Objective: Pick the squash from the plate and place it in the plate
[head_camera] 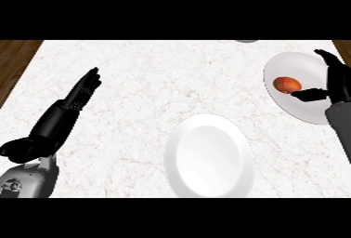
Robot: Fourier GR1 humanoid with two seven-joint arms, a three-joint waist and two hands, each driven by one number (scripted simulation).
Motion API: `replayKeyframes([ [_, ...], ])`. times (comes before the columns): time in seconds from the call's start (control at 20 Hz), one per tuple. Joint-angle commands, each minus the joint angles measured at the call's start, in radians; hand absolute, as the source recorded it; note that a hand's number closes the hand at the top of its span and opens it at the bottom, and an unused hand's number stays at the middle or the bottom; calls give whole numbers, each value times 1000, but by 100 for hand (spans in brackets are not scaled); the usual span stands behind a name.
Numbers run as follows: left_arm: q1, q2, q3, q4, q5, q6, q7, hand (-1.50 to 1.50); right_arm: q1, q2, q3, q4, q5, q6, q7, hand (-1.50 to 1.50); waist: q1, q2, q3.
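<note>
At right of frame, squash (287,84) on far plate (296,111), right hand (334,82) spread wide beside it, thumb just touching, near plate (208,158) lower centre, left hand (70,108) straight-fingered at left, white marble counter (144,88), wood edges.

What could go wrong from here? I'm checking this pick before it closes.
1. The squash is rounded, and the right hand is open beside it with only the thumb close; it might roll away.
2. Its plate lies at the counter's right edge, so a nudge might shift it.
3. The centre plate is some way off; the carry could slip.
</note>
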Motion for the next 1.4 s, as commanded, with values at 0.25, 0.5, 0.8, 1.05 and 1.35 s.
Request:
replayKeyframes([
  [0.25,-7,8,25,-5,-1,-2,23,0,-21,46,-192,-37,-269,197,-249,-150,-23,-10,0],
  [0.5,23,16,42,-4,13,-21,-3,0,4,-15,-326,-43,-447,419,-314,-150,-31,-11,-1],
  [0.8,-15,15,52,36,2,-28,19,0,118,-122,-371,-80,-546,670,-322,-150,-47,-16,-3],
  [1.05,30,-29,23,3,-37,-2,-6,0,216,-224,-408,-87,-611,817,-369,-150,-41,-14,-3],
  [1.35,-7,9,88,-14,17,-63,68,0,245,-302,-395,-57,-620,876,-397,-150,-31,-12,-2],
])
